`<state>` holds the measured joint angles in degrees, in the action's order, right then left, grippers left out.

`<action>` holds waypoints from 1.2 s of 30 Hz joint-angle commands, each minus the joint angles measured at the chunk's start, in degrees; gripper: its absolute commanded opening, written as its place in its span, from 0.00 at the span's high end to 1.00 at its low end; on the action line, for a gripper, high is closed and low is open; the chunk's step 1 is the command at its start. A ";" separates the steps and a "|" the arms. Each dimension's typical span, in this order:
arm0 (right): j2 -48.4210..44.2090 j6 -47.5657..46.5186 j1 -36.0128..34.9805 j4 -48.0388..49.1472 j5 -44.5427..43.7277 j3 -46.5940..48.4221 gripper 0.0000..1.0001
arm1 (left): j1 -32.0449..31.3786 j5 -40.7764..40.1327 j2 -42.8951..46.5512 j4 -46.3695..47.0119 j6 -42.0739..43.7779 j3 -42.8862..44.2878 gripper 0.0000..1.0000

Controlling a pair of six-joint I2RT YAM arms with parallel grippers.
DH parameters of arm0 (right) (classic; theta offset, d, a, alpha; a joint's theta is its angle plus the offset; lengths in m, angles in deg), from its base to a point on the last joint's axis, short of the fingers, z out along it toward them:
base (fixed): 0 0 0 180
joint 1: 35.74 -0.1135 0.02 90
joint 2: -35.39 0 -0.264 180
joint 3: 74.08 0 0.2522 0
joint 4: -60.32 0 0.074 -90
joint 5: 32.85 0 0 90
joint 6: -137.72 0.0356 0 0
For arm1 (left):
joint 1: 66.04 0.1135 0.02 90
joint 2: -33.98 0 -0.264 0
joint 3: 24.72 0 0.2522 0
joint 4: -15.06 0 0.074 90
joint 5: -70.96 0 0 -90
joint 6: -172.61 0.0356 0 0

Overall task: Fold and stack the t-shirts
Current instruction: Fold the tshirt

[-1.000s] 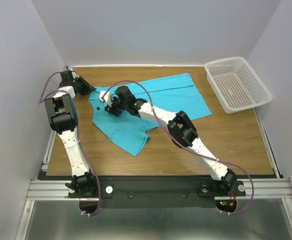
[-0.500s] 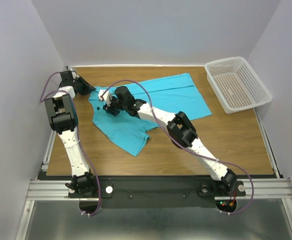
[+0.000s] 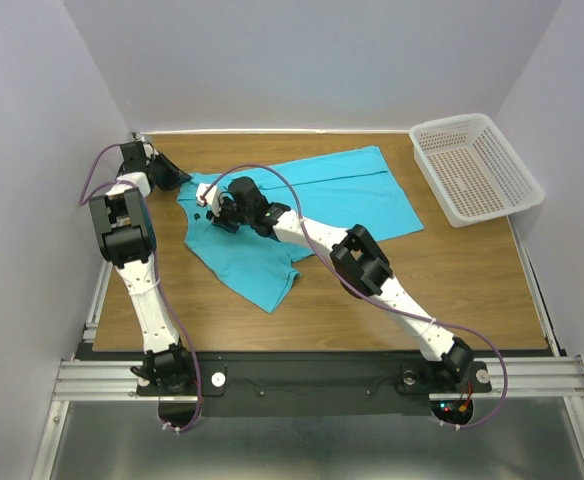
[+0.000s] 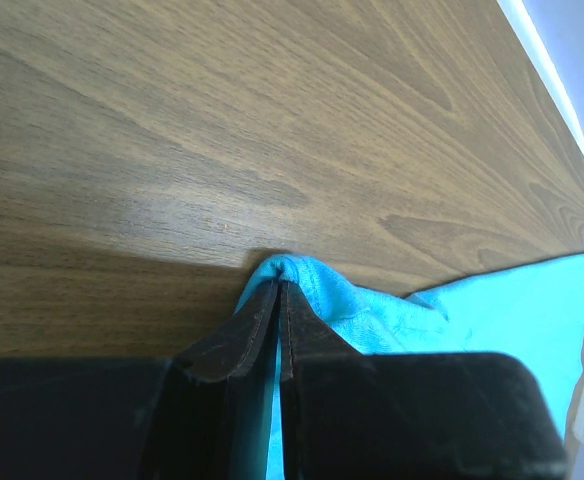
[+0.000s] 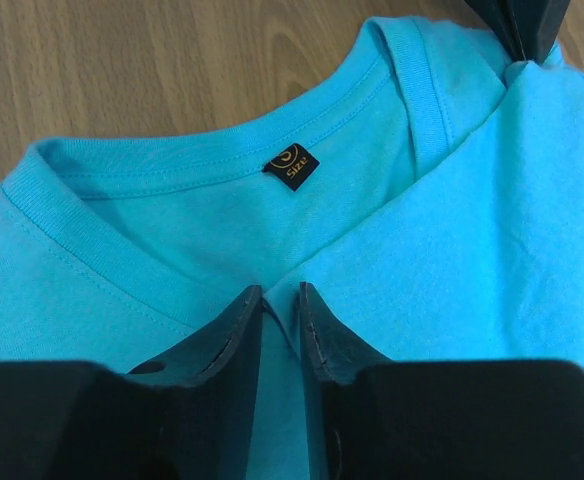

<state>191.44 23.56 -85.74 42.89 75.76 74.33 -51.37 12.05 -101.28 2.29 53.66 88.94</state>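
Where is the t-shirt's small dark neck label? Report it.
Right wrist view: the small dark neck label sits inside the round collar of the turquoise t-shirt, just beyond the right gripper.

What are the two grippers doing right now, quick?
Left gripper: closed, holding a pinch of the t-shirt.
Right gripper: nearly closed over the t-shirt, grip cannot be told.

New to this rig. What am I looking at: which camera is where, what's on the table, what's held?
Two robot arms are bolted at the near edge of a table. The wide picture looks down from above and behind them. The other two come from a camera on each wrist. On the table lie a turquoise t-shirt and a white basket. The left gripper is shut on a fold at the shirt's edge. The right gripper sits on the fabric just below the collar, jaws slightly apart; whether it grips is unclear.
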 commanded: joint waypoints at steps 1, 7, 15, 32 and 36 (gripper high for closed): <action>0.31 0.08 -0.45 2.87 -0.16 2.55 0.76 | 0.00 0.11 -0.97 -0.91 1.26 1.88 0.83; -0.57 0.61 -0.45 2.87 1.07 3.42 0.89 | 0.00 0.11 -0.97 -0.91 1.18 1.88 0.83; -1.71 2.71 -0.45 2.87 2.31 4.57 0.99 | 0.00 0.11 -1.23 -0.91 1.18 1.88 0.83; -3.29 1.66 -0.54 1.29 6.35 1.41 0.94 | -0.09 0.11 -1.50 -0.91 1.26 2.67 0.83; -3.03 1.40 -0.54 0.85 6.61 1.76 0.93 | -0.09 0.20 -1.67 -0.91 1.35 2.58 0.83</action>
<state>191.44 25.24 -85.70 42.61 80.19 76.34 -51.37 12.49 -102.02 2.32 53.66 89.92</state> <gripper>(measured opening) 0.073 0.177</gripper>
